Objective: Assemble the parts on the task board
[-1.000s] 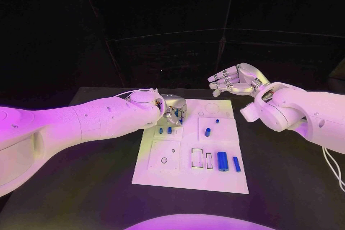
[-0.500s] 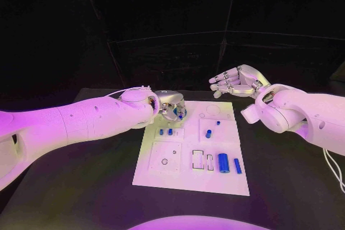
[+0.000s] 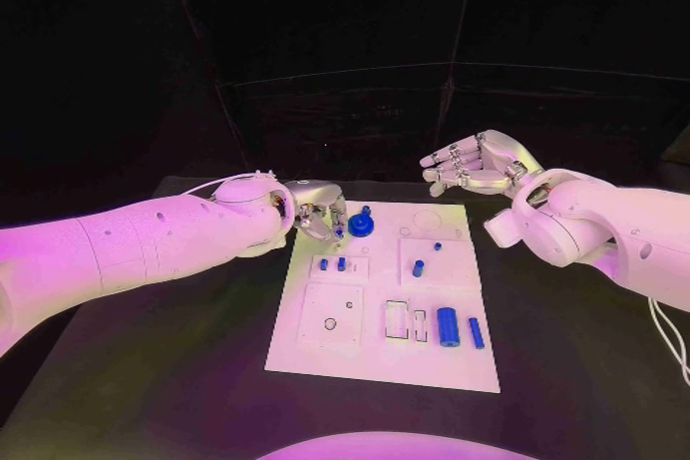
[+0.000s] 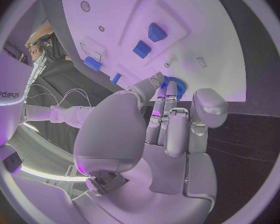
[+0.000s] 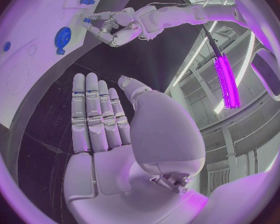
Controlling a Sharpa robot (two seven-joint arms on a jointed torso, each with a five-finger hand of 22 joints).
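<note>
Nearest the robot, along the board's (image 3: 324, 355) near right, a cylinder (image 3: 446, 325) and a slimmer peg (image 3: 475, 331) are lying loose beside 2 slots, probably waiting to be fitted. Farther up, 2 small pegs (image 3: 331, 264) are sitting in a panel. At the far edge a gear (image 3: 361, 224) is lying just beside the left hand (image 3: 319, 213), whose fingers are curling loosely, holding a small blue peg. Beyond, the right hand (image 3: 475, 164) is hovering off the board, fingers extended, empty.

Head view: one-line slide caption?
Left hand beside blue gear part on task board; right hand open above table's far edge.
</note>
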